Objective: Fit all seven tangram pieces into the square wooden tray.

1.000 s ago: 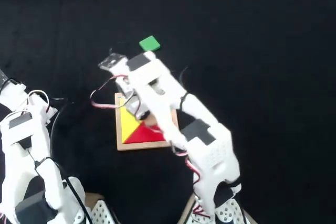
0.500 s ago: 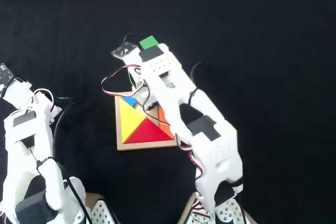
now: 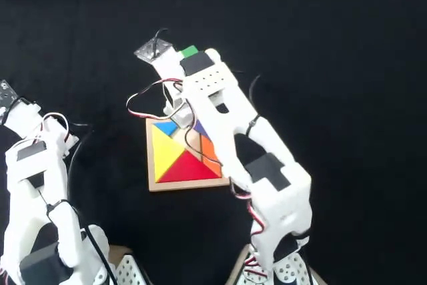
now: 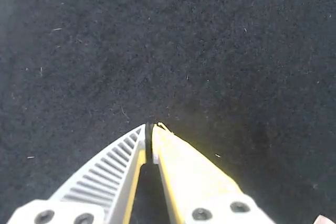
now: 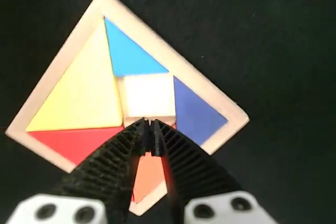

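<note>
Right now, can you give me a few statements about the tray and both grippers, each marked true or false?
1. The green square sits in the tray. False: it lies on the black cloth, outside the tray.
2. The right gripper is shut with nothing in it. True.
3. A square gap in the tray's middle is bare. True.
4. The left gripper holds a piece. False: it is shut on nothing, over the cloth.

No text, label, number or sign can be read on the wooden tray (image 5: 234,113), the tangram pieces, the arms or the black table (image 3: 347,85).
</note>
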